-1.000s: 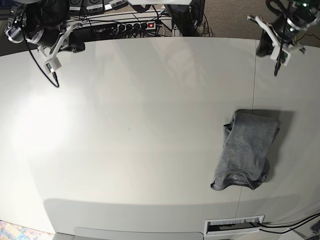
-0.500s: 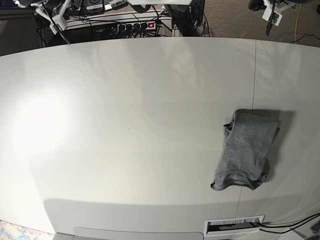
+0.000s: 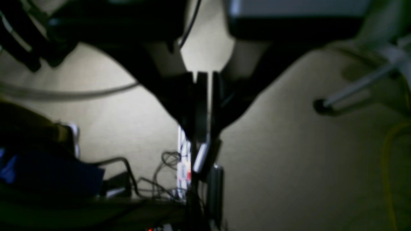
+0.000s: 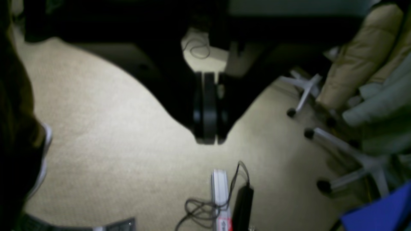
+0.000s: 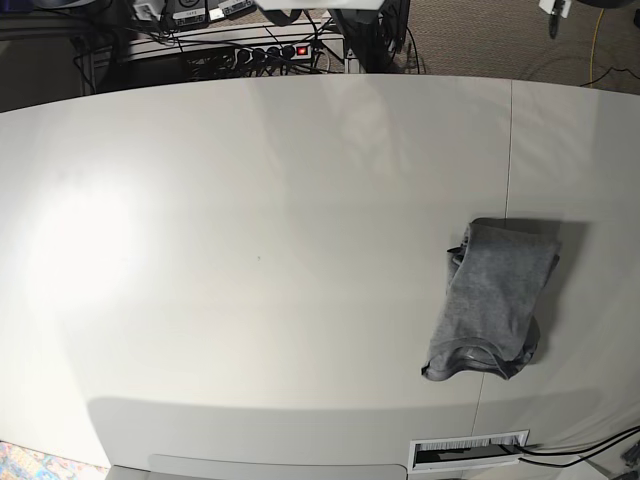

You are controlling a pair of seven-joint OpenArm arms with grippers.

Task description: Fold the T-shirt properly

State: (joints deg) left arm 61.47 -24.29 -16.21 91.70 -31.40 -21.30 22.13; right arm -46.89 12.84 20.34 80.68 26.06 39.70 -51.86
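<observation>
The grey T-shirt (image 5: 495, 300) lies folded into a narrow, slightly rumpled bundle on the right part of the white table (image 5: 250, 250), with nothing touching it. Both arms are pulled back beyond the table's far edge. Only a tip of the left arm (image 5: 553, 8) shows at the top right of the base view. In the left wrist view the left gripper (image 3: 208, 128) is shut and empty over carpet. In the right wrist view the right gripper (image 4: 208, 138) is shut and empty over carpet. The T-shirt shows in neither wrist view.
A table seam (image 5: 510, 180) runs front to back under the shirt. A cable slot (image 5: 468, 450) sits at the front edge. A power strip and cables (image 5: 270, 50) lie behind the table. Chair legs (image 4: 346, 150) and a floor power strip (image 4: 221, 199) are below the right gripper.
Both arms have drawn back from the table's far corners and almost left the base view. The T-shirt has not moved.
</observation>
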